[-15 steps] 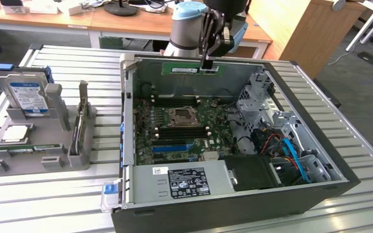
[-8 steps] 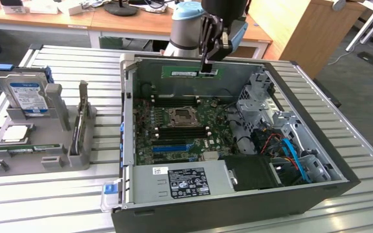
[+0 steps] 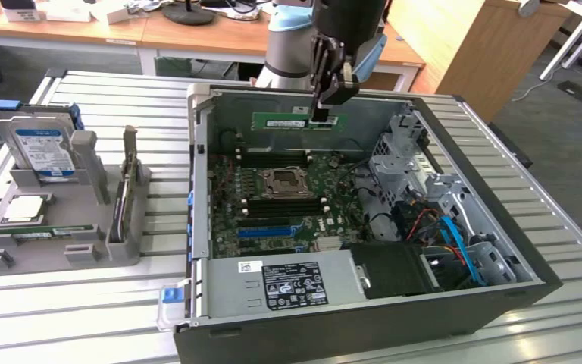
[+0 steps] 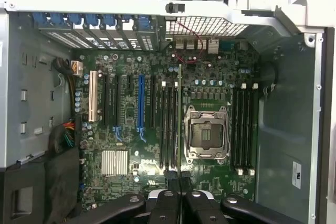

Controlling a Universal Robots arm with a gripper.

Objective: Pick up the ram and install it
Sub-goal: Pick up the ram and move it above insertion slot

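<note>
The ram (image 3: 286, 121) is a thin green stick with a white label. It hangs level above the open computer case (image 3: 493, 250), over the far part of the motherboard (image 3: 270, 205). My gripper (image 3: 321, 115) comes down from above and is shut on the ram's end at the exterior view's right. In the wrist view the ram (image 4: 180, 119) shows edge-on as a thin line reaching out from my gripper (image 4: 180, 195). It lies over the black memory slots (image 4: 168, 124) beside the empty processor socket (image 4: 206, 132).
A grey parts holder (image 3: 119, 227) stands at the exterior view's left, with a hard drive (image 3: 43, 148), a square silver chip (image 3: 25, 208) and a green stick (image 3: 48, 231). The case also holds a power supply (image 3: 291, 284), a drive cage (image 3: 397, 155) and cables (image 3: 453, 235).
</note>
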